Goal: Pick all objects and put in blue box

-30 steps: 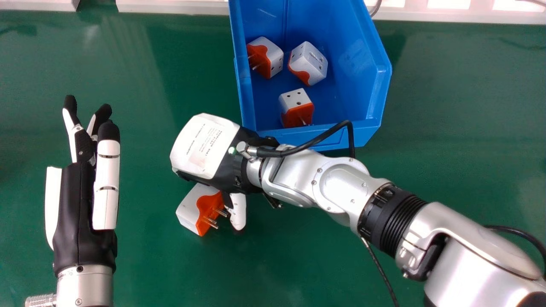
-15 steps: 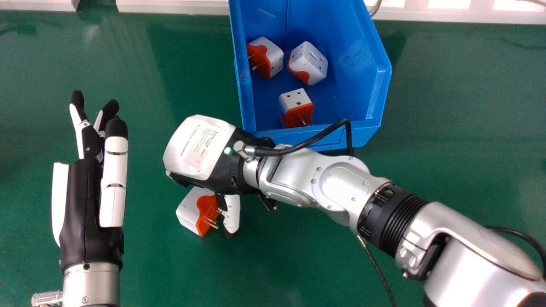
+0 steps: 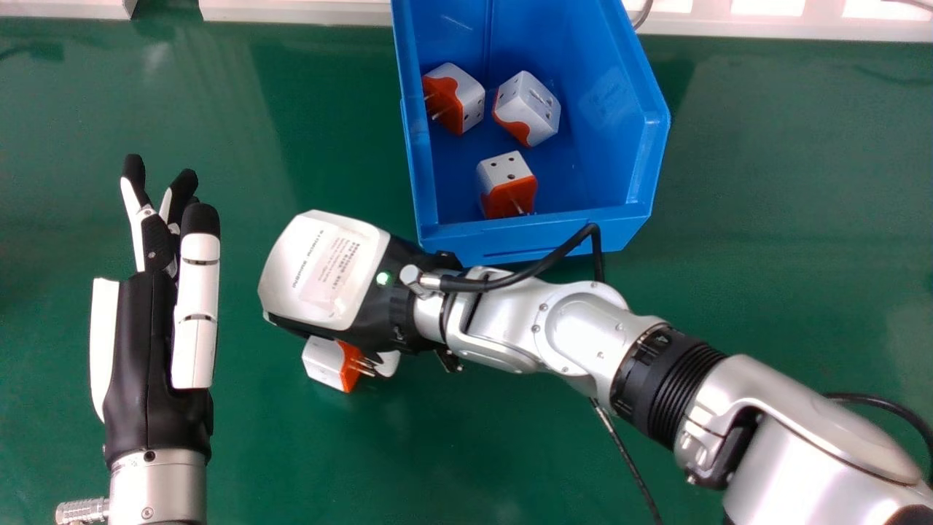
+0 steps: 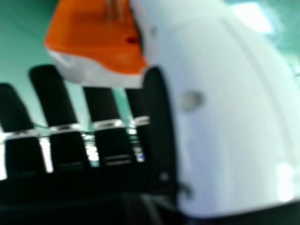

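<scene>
Right hand view, plug [image 4: 96, 35] between thumb [image 4: 225, 103] and fingers [image 4: 54, 96]

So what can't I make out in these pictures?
Far end of the blue box: cut off by the head view's top edge.
Part of the loose plug adapter: hidden behind the right hand in the head view.
Its fine details: blurred in the right hand view.

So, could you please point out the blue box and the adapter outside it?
Blue box [image 3: 466, 246]: head view, on its near wall.
Adapter outside the box [image 3: 323, 361]: head view, on its white body.
</scene>
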{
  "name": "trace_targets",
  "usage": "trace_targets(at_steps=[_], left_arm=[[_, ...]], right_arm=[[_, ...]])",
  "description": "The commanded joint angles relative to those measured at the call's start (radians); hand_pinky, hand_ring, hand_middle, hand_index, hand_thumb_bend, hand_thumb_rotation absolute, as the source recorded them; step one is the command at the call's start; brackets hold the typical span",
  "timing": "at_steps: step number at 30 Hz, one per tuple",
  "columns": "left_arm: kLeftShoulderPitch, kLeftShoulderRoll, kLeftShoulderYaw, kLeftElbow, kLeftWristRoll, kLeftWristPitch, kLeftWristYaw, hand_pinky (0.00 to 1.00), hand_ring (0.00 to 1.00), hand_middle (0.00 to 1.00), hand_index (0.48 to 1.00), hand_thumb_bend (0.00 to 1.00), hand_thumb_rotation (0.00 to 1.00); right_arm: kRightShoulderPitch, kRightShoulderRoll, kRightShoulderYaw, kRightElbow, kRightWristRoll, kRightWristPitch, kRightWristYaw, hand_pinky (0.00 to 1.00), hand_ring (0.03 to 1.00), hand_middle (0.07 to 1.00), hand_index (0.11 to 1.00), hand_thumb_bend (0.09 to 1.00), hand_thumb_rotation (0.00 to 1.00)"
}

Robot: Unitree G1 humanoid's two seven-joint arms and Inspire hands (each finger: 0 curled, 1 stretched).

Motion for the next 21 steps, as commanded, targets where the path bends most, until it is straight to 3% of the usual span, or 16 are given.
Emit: trace_targets(at_steps=[1,5,7,12,15,21], left_arm=[[0.007,-0.004,-0.003,-0.034,0.012,-0.003,0.009,0.96,0.96,0.96,0.959,0.46,1.00],[0.007,-0.002,-0.005,-0.038,0.005,0.001,0.006,0.97,0.97,0.97,0.966,0.46,1.00],[0.007,0.000,-0.005,-0.033,0.005,-0.010,0.005,0.97,0.97,0.97,0.968,0.46,1.00],[0.000,0.005,0.001,-0.023,-0.005,-0.010,0.000,0.98,0.97,0.97,0.972,0.45,1.00],[-0.001,0.007,0.004,-0.022,0.001,-0.001,0.005,0.98,0.97,0.97,0.969,0.45,1.00],[-0.011,0.016,0.022,0.008,0.000,-0.021,0.011,0.96,0.96,0.96,0.952,0.45,1.00]], right_arm=[[-0.031,0.011,-0.020,0.003,0.027,-0.004,0.056,0.20,0.396,0.473,0.503,0.519,0.00],[-0.037,0.022,-0.032,-0.002,0.053,0.005,0.143,0.15,0.406,0.498,0.485,0.520,0.00],[-0.041,0.023,-0.039,-0.005,0.061,0.003,0.170,0.17,0.400,0.489,0.497,0.518,0.00],[-0.035,0.012,-0.046,-0.025,0.054,0.005,0.145,0.18,0.360,0.449,0.546,0.510,0.00],[-0.022,0.010,-0.060,-0.034,0.068,0.006,0.130,0.17,0.383,0.484,0.509,0.515,0.00],[0.029,-0.041,-0.110,-0.162,0.133,-0.023,0.177,0.16,0.363,0.470,0.521,0.511,0.00]])
